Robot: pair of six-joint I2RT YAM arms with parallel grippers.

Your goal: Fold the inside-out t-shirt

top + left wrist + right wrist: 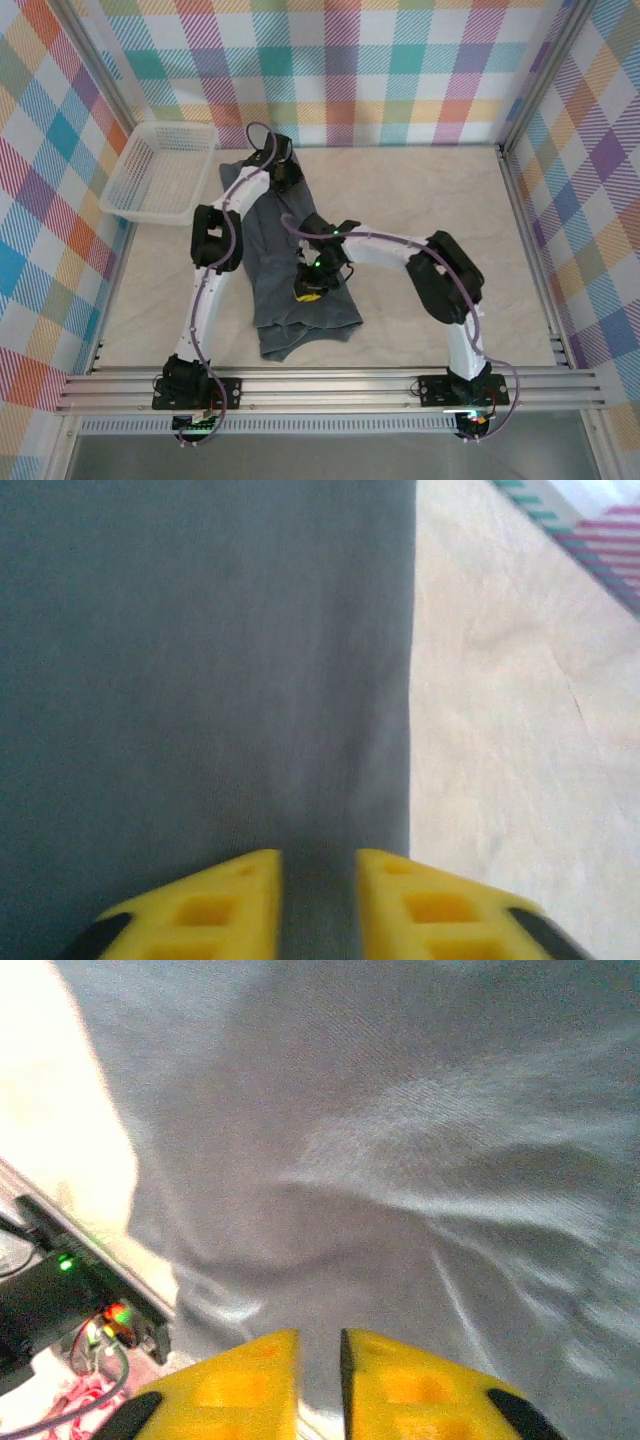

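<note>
Here, checked walls (400, 70) enclose a beige desk (430, 200), open at the front. The t-shirt (275, 260) lies left of centre as a long strip. A basket (150, 214) sits far left. The left gripper (318, 865) is narrow, empty above the cloth. The right gripper (320, 1345) is narrow over cloth; whether it grips, I cannot tell.

One t-shirt (268, 265), one white basket (160, 175), two arms: left arm (205, 300), right arm (445, 275)

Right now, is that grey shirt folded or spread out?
Partly folded: the t-shirt lies as a long narrow strip with a straight side edge, its near end rumpled.
</note>
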